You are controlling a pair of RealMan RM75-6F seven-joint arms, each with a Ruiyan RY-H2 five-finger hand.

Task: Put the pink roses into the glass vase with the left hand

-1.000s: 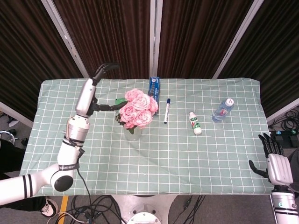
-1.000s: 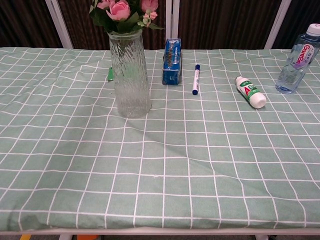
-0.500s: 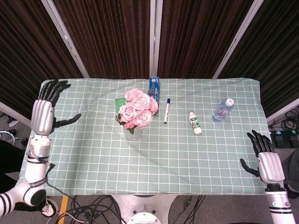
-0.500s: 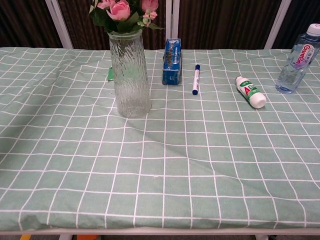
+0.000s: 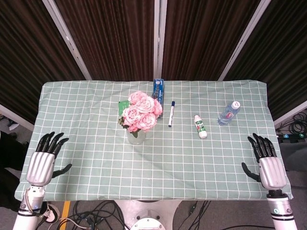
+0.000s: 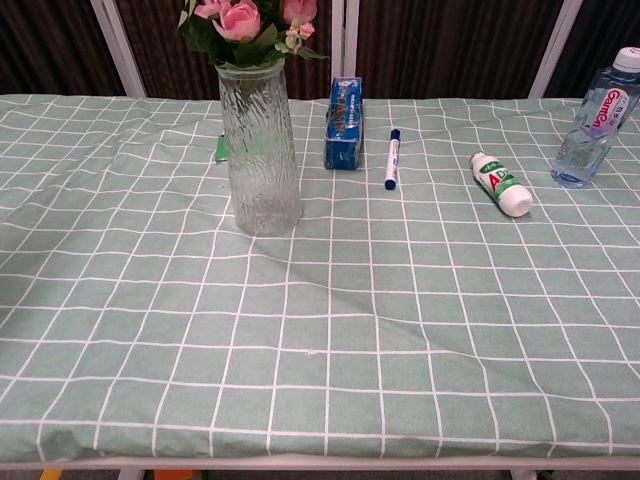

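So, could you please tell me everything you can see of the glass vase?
The tall clear ribbed glass vase stands upright on the green checked tablecloth, left of the blue box. It widens slightly toward its base. The pink roses with green leaves fill its mouth. No hand touches it.

Only the head view shows the robot's body, and only its two five-finger hands and a little of each forearm. The left hand (image 5: 41,163) has a silver-grey metallic back plate, roughly rectangular and smoothly rounded at the edges, with slender black segmented fingers (image 5: 50,142) and a black thumb set off to one side. Below it sits a pale cylindrical wrist with a small round fitting, and a white forearm section runs on beneath. The right hand (image 5: 268,167) is built the same way: silver-grey back, black jointed fingers (image 5: 259,145), black thumb. Its wrist is a light grey cylinder bearing a small dark marking and a dark band.
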